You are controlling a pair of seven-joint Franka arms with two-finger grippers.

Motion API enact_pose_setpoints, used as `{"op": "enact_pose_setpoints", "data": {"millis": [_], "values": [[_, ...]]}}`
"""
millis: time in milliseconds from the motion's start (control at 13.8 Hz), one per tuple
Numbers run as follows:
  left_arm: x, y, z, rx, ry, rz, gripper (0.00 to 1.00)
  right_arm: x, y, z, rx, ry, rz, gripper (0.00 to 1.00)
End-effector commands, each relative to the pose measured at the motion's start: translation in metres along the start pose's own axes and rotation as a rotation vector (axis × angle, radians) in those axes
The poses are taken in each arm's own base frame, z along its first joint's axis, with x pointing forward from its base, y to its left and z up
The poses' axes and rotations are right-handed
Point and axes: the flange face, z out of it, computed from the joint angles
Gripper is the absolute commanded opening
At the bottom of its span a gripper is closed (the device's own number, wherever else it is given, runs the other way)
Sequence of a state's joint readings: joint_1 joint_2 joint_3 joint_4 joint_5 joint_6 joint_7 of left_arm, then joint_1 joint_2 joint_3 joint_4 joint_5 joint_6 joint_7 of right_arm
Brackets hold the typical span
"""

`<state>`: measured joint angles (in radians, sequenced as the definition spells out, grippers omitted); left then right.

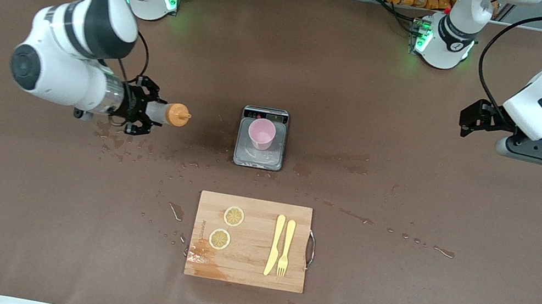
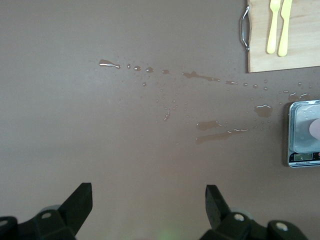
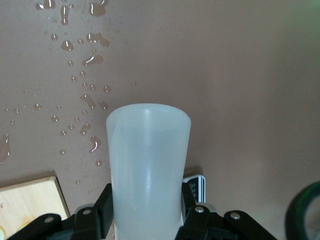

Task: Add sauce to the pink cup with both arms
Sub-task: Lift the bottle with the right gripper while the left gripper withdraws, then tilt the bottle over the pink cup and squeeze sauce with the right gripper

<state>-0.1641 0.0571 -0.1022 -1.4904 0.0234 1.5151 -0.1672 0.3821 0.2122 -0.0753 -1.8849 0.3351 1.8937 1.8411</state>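
- Right claw [image 1: 148, 113] is clamped on the sauce [image 1: 169, 114] bottle, fingers part-closed around its body; bottle is held on its side in the air, orange nozzle cap pointing toward the scale.
- It hangs over the worktop [image 1: 406, 209] toward the right arm's end, well apart from the scale, over a patch of wet drops.
- Right wrist view: translucent bottle body [image 3: 148, 165] fills the middle, black fingers [image 3: 102, 207] pressed on both sides.
- Left claw [image 1: 469, 120] is fully open and holds nothing; it waits in the air over the left arm's end of the worktop, well apart from everything else.
- Left wrist view: both fingers [image 2: 80, 200] spread wide, bare worktop between them.
- Pink cup [image 1: 261, 133] stands upright on the grey scale [image 1: 258, 158] at mid-worktop, sitting toward the display end of the tray. Cannot tell whether anything is in it.
- Cutting board [image 1: 244, 275] lies nearer to the front camera than the scale, metal handle on the edge toward the left arm's end.
- On the board: two lemon slices [image 1: 234, 216] toward the right arm's end, a yellow knife [image 1: 275, 245] and yellow fork [image 1: 286, 246] side by side toward the left arm's end.
- Liquid splashes [image 1: 354, 216] scattered on the worktop between scale and board and out toward both ends; the board's corner nearest the camera on the right arm's side is wet too.
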Motion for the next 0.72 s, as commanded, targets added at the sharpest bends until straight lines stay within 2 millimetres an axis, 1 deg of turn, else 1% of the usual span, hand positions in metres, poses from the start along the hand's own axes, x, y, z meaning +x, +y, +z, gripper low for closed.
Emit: {"op": "enact_pose_setpoints", "data": {"millis": [0,72,217,289,361,433,650], "values": [[-0.016,-0.007,-0.017,0.027,0.026,0.013,1.0,-0.033,0.01,-0.008,0.048,0.084,0.042,0.57],[-0.017,-0.006,-0.019,0.025,0.029,0.015,1.0,-0.047,0.016,-0.006,0.053,0.1,0.047,0.57],[-0.021,-0.005,-0.02,0.02,0.026,0.012,1.0,-0.068,0.021,0.0,0.073,0.213,0.064,0.57],[-0.022,-0.005,-0.018,0.021,0.014,0.012,1.0,-0.085,0.025,0.013,0.072,0.291,0.067,0.57],[-0.022,-0.005,-0.019,0.018,0.014,0.013,1.0,-0.098,0.028,0.025,0.072,0.381,0.056,0.53],[-0.022,-0.005,-0.019,0.015,0.013,0.007,1.0,-0.108,0.028,0.032,0.074,0.431,0.06,0.52],[-0.025,-0.002,-0.018,0.018,-0.005,0.0,1.0,-0.132,0.031,0.057,0.067,0.525,0.061,0.52]]}}
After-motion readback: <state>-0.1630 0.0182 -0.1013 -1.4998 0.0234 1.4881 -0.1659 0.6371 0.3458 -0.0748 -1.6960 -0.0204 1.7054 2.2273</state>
